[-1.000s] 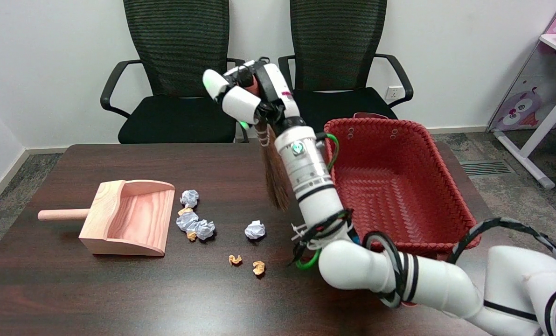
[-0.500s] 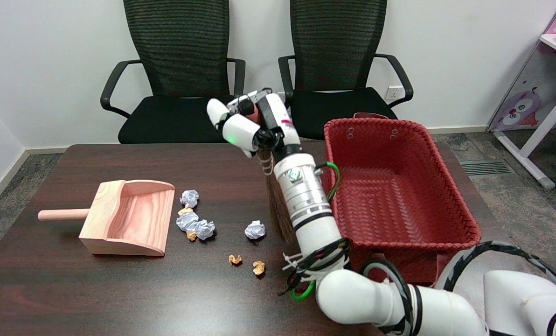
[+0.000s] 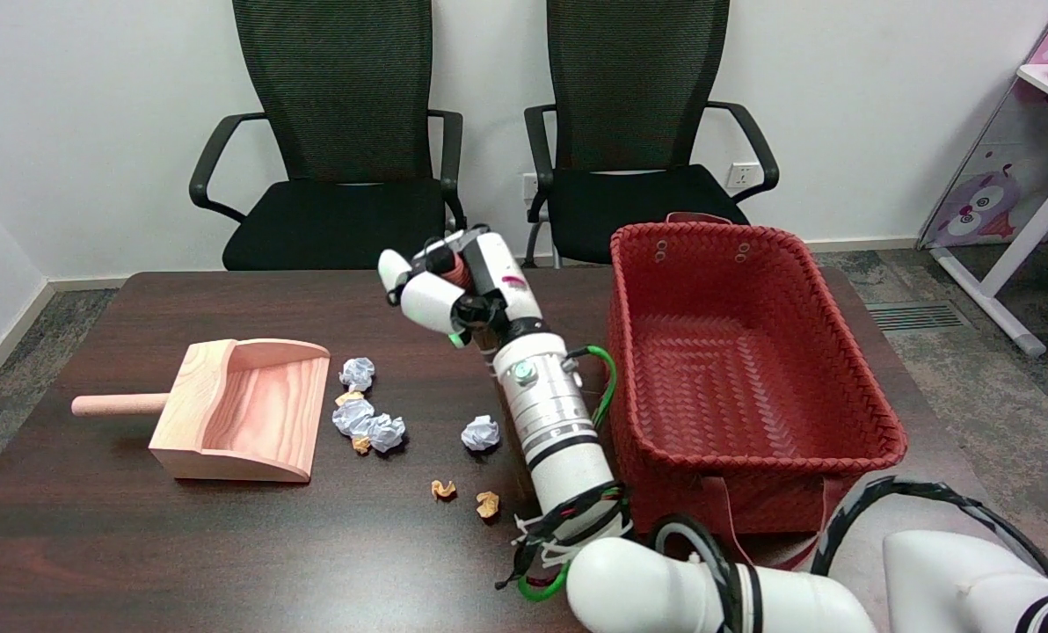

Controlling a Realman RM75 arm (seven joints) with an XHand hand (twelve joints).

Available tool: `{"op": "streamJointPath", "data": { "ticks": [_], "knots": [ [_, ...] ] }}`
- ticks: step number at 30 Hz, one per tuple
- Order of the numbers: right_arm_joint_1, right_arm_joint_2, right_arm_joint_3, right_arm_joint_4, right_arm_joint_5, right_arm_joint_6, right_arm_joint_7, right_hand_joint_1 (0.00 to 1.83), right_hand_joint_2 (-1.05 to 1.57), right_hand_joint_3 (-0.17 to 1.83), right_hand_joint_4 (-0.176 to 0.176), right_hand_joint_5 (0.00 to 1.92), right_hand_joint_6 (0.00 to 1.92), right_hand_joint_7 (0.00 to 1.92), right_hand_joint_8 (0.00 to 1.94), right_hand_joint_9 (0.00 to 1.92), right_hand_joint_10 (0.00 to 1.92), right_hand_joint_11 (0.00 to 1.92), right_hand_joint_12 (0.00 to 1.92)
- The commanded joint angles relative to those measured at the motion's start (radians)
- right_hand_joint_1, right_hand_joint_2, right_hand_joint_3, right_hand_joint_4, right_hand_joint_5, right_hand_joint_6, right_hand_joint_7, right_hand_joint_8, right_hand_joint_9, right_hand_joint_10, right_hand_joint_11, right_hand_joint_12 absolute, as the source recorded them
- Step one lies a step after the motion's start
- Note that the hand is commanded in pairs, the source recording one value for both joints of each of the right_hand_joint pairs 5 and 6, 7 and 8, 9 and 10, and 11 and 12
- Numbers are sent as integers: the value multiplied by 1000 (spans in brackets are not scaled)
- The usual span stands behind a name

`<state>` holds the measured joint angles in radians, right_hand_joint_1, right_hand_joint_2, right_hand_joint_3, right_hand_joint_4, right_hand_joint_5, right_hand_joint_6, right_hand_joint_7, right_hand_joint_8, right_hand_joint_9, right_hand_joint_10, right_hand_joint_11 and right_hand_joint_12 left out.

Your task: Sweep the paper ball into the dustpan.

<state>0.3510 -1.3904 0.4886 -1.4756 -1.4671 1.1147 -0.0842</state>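
While the right hand (image 3: 454,290) sits raised above the dark wooden table (image 3: 93,545), its fingers are curled around the reddish handle of a small broom (image 3: 459,268); the brush end is hidden behind the forearm, so whether the bristles touch the table cannot be told. A lone white paper ball (image 3: 481,432) lies on the table just left of the forearm, well apart from the wooden dustpan (image 3: 243,411). The dustpan rests at the left, handle pointing left, open mouth facing right. Near its mouth sits a cluster of white paper balls (image 3: 367,422) mixed with small tan scraps. Two more tan scraps (image 3: 464,498) lie closer to the table's near edge. A red woven basket (image 3: 840,387) stands at the right, just beside the arm. Two black office chairs (image 3: 339,132) stand behind the table.
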Motion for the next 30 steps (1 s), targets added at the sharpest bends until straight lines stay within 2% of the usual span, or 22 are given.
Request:
{"op": "streamJointPath", "data": {
  "ticks": [1, 9, 16, 25, 30],
  "knots": [
    [55, -112, -50, 249, 12, -51, -72, 1020, 1571, 1564, 176, 1920, 1920, 1920, 1920, 1920, 1920, 1920, 1920],
    [77, -195, -59, 370, -32, -71, -66, 1015, 1571, 1583, 176, 1920, 1920, 1920, 1920, 1920, 1920, 1920, 1920],
    [85, -212, -59, 415, -27, -108, -56, 1013, 1571, 1583, 176, 1920, 1920, 1920, 1920, 1920, 1920, 1920, 1920],
    [138, -258, -65, 519, -33, -111, 25, 998, 1571, 1664, 176, 1920, 1920, 1920, 1920, 1920, 1920, 1920, 1920],
    [184, -277, -70, 585, -63, -118, 122, 980, 1571, 1733, 176, 1920, 1920, 1920, 1920, 1920, 1920, 1920, 1920]
  ]
}}
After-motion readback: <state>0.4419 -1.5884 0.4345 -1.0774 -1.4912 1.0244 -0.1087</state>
